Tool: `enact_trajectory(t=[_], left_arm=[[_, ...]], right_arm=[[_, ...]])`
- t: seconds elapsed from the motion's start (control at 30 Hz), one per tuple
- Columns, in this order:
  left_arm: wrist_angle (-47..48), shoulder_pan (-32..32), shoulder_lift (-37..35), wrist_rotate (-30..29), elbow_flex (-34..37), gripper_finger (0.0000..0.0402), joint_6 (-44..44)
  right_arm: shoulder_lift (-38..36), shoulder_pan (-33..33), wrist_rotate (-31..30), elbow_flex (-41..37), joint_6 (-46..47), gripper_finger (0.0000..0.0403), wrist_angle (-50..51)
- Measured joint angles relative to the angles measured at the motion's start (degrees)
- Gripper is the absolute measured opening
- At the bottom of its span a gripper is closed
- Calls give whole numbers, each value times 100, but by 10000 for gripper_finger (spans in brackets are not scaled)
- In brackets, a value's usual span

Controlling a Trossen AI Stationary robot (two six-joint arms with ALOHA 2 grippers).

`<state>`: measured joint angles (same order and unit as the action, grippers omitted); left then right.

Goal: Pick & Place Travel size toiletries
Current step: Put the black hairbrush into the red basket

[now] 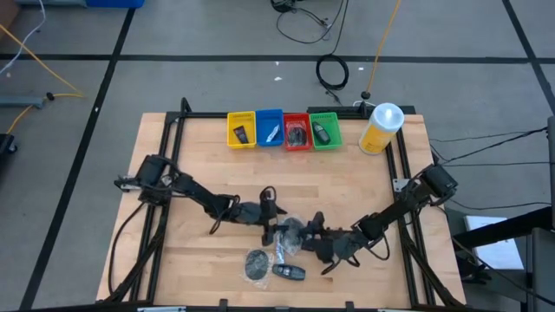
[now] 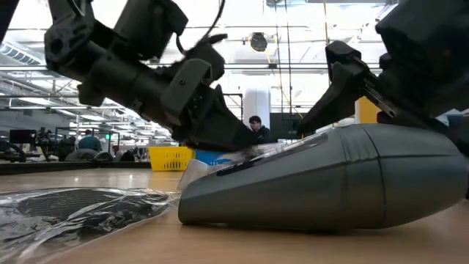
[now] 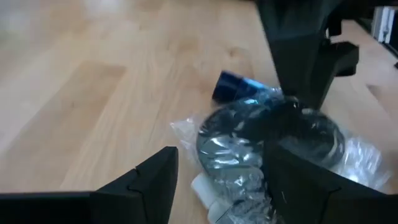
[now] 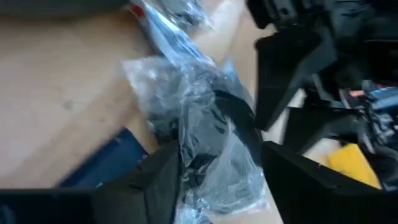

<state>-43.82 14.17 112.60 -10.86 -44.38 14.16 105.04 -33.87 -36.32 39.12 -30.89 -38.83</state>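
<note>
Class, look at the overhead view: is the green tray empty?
No. The green tray holds a dark oblong item.

Grey floor (image 1: 217,82) with dark lines surrounds the wooden table (image 1: 225,186).

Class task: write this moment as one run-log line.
left pincer: open, at clear-wrapped packet | right pincer: open, around same packet | four coloured trays: each holds an item | yellow bottle: upright beside trays

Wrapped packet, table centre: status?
Both end effectors, left and right, open, flanking clear-wrapped packet; not gripped. Dark oblong item and grey disc lie close by.
</note>
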Motion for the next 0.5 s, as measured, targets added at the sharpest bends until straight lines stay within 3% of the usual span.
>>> enact_trajectory(t=[0.4,0.5], left_arm=[[-84,-75,27,316,0,173,-27],[77,-74,-164,324,2,166,-154]], right_arm=[[-269,265,-276,-10,-120,25,-38],[-297,321,-321,-10,-103,21,-63]])
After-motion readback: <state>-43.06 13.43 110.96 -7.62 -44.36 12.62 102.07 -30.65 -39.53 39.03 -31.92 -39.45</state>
